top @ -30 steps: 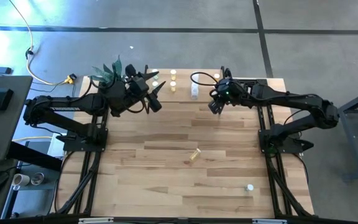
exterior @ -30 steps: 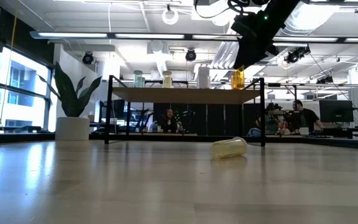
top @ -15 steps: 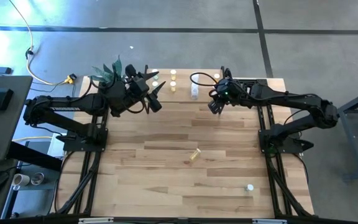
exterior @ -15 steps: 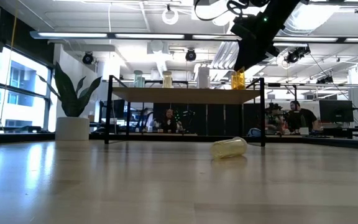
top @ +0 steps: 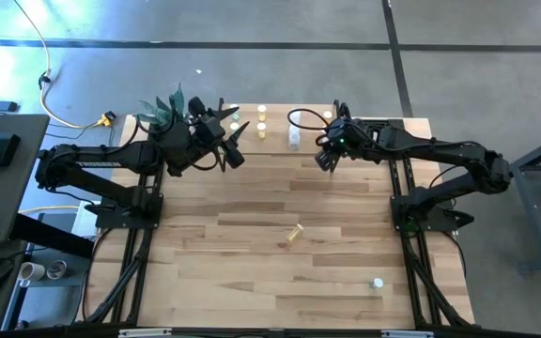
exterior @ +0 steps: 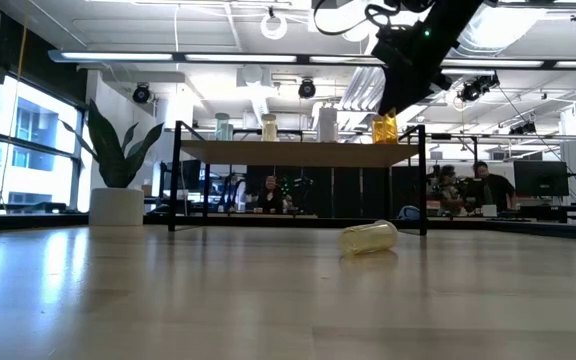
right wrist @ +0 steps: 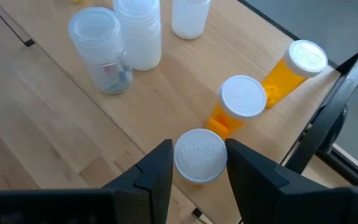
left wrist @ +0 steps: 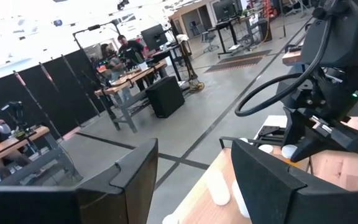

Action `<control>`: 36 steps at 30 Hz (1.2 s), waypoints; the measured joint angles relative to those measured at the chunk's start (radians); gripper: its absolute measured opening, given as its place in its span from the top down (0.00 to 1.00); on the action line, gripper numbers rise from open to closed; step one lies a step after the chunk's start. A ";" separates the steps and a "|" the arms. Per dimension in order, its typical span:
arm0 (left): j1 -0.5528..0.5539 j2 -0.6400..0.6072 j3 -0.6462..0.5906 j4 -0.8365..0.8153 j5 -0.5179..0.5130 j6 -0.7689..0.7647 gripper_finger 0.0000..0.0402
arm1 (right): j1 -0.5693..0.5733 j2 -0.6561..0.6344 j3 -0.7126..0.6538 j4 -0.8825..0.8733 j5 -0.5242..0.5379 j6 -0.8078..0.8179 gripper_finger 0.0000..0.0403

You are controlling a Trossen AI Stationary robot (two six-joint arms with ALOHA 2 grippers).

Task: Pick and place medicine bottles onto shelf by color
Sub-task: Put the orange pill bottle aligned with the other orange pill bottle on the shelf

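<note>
The right gripper (top: pixel 325 160) is positioned over the right-hand end of the low shelf (exterior: pixel 298 153), a light wooden top on thin black metal legs standing at the far edge of the wood-plank table (top: pixel 252 272). In the right wrist view its two dark fingers (right wrist: pixel 157 168) stand either side of the white cap of an upright orange medicine bottle (right wrist: pixel 199 157) resting on the shelf top; the fingers are spread slightly and appear just apart from the cap, though contact cannot be ruled out. Two further orange bottles with white caps (right wrist: pixel 241 102) stand just beyond it near the shelf's black corner leg. Clear and white bottles (right wrist: pixel 138 31) are grouped farther along the same surface. The low view shows four bottles along the shelf top, the orange one (exterior: pixel 383 127) at the right end beneath the right arm. A pale yellow bottle (top: pixel 294 233) lies on its side at mid-table, and a small white-capped bottle (top: pixel 378 282) stands near the front right corner. The left gripper (top: pixel 236 150) hovers by the shelf's left end, beside a green potted plant (top: pixel 162 110), with its fingers spread and nothing between them.
</note>
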 joint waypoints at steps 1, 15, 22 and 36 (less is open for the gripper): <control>0.000 0.000 0.000 0.000 -0.001 0.000 0.52 | 0.000 0.000 0.000 0.000 -0.003 0.000 0.66; 0.000 0.000 0.000 0.000 -0.001 0.000 0.52 | 0.000 0.000 0.000 0.005 -0.018 0.101 0.65; 0.000 0.000 0.000 0.000 -0.001 0.000 0.52 | 0.000 0.000 0.000 0.005 -0.026 0.114 0.67; 0.000 0.000 0.000 0.000 0.000 0.000 0.52 | 0.000 0.000 0.000 0.006 -0.026 0.165 0.73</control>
